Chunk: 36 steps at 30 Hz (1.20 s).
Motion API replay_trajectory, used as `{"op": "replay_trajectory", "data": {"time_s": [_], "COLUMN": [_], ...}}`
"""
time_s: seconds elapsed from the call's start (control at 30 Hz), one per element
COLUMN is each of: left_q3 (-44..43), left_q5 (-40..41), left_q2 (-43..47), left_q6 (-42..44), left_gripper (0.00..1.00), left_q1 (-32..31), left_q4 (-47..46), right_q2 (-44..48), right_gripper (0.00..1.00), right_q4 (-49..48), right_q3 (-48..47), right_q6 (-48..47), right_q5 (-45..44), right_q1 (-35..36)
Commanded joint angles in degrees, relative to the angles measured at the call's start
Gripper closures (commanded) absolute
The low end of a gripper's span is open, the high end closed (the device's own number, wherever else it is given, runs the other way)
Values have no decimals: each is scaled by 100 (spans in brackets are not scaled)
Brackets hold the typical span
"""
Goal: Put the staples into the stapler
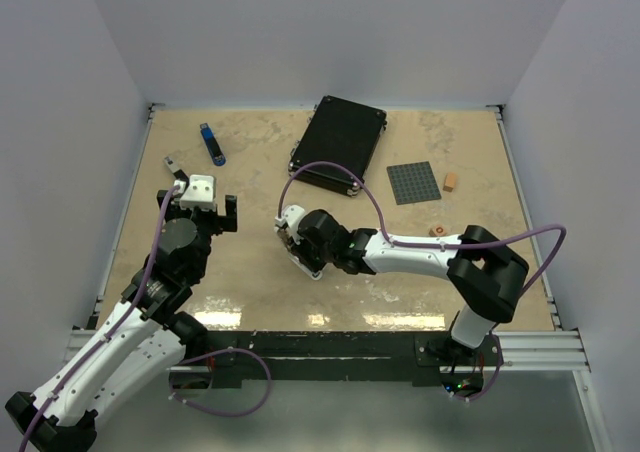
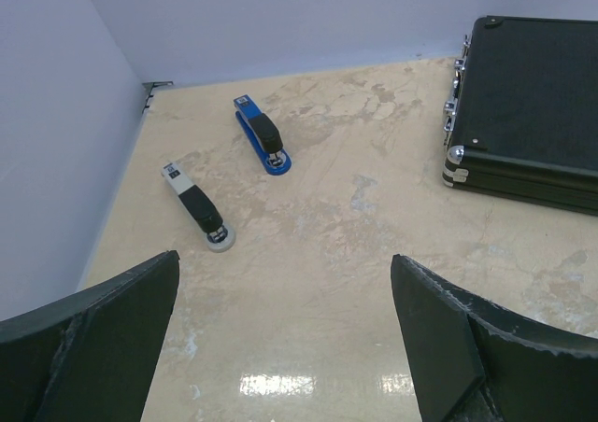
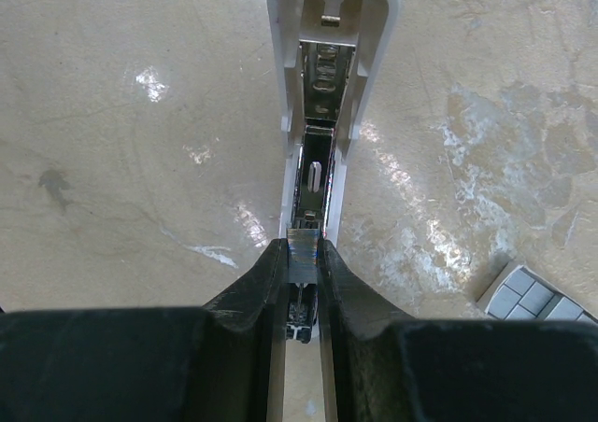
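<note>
right jaws: almost closed, pinched silver staples (image 3: 305,246) over white stapler's (image 3: 320,133) open channel
left jaws: spread wide, held nothing
black case (image 1: 340,142): lid shut, on counter (image 1: 250,272), contents hidden

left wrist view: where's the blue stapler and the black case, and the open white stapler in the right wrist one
blue stapler (image 2: 264,135): left wrist view, on its black top
black case (image 2: 533,95): left wrist view, on its lid
open white stapler (image 3: 319,114): right wrist view, on its metal staple channel
</note>
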State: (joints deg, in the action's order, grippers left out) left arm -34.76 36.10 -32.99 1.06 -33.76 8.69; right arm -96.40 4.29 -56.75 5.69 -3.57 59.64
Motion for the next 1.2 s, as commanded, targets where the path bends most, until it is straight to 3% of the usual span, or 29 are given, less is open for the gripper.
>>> {"op": "replay_trajectory", "data": {"time_s": [0.0,0.77,1.17], "left_q3": [40,31,40], "left_q5": [29,3,-6], "left_q2": [-5,12,3], "left_q6": [-71,-62,-62], "left_gripper": [0,0,0], "left_q1": [45,45,45], "left_q4": [-87,-69,-69], "right_q2": [-54,-160,-107], "right_gripper": [85,85,78], "right_q4": [-227,-78,177], "right_q3": [-11,-11,-46], "right_q6": [-95,-147,-147], "right_q5": [-117,-170,-73], "right_q1": [30,30,30]}}
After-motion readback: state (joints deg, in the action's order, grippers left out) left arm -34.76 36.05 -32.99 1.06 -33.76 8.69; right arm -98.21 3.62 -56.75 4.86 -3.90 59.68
